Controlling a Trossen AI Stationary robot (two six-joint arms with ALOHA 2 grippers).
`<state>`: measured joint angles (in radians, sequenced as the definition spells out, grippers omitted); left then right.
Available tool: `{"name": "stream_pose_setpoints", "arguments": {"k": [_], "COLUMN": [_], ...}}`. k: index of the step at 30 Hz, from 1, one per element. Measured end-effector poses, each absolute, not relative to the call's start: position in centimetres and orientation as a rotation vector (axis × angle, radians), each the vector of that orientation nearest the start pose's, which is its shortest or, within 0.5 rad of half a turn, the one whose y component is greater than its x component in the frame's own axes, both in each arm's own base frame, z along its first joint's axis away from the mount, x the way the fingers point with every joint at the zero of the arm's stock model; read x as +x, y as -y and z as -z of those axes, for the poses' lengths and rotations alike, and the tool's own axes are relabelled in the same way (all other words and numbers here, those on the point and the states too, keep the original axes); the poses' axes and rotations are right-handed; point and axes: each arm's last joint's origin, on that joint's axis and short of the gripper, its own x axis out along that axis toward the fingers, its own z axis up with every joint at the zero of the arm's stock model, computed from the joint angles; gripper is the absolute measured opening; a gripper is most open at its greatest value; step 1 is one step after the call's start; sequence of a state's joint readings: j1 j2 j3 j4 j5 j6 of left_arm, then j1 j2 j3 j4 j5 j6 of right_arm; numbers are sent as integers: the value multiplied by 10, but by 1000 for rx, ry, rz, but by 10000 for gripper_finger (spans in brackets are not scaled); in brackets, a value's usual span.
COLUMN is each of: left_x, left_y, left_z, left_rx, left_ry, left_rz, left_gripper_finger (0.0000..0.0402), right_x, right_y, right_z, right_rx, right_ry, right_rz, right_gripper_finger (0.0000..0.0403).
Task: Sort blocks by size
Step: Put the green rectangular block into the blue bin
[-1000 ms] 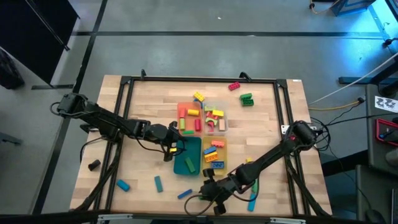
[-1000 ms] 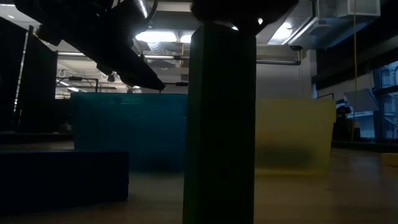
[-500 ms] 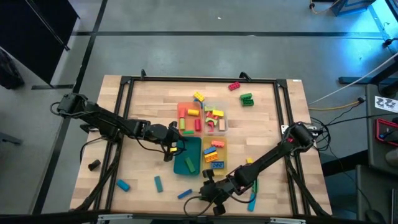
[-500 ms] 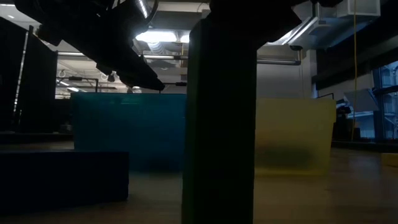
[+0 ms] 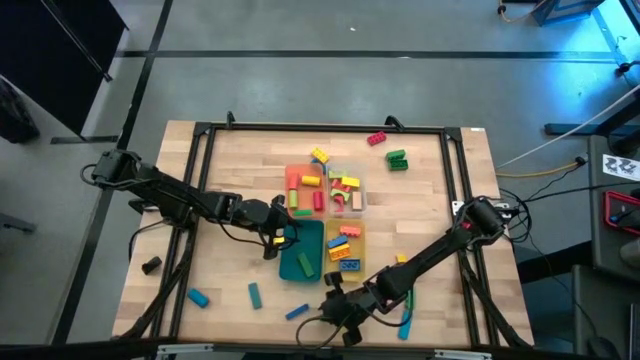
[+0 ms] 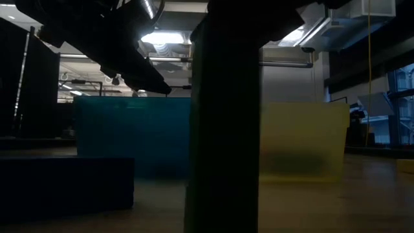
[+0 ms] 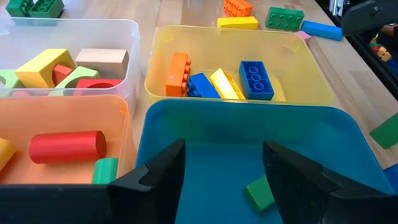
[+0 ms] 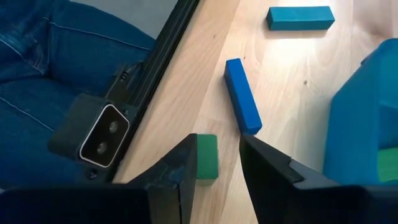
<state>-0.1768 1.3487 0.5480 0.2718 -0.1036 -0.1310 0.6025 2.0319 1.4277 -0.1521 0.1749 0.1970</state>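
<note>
Shifted slightly—right gripper straddles smooth green block.

Blocks mixed colours: most in trays; green block flat in teal tray; blue bar and green block on bench.

Green block half hidden between the right fingers.
</note>
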Motion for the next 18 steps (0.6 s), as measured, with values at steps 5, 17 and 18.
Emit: {"name": "stream_pose_setpoints", "arguments": {"k": [5,17,18], "left_x": [255,255,255], "left_y": [43,43,43], "left_z": [-178,-178,-178], "left_rx": [-54,-54,-54], "left_ry": [-527,-527,-527], "left_rz": [37,37,37], "left_gripper_finger": [198,198,198], "right_x": [369,367,366], "right_y": [-247,-251,-253], "right_z": [-185,-186,-186], "right_rx": [-97,-55,-56], "right_ry": [-725,-721,-721], "right_rz": [-336,-342,-346], "right_gripper_finger": [122,122,122]}}
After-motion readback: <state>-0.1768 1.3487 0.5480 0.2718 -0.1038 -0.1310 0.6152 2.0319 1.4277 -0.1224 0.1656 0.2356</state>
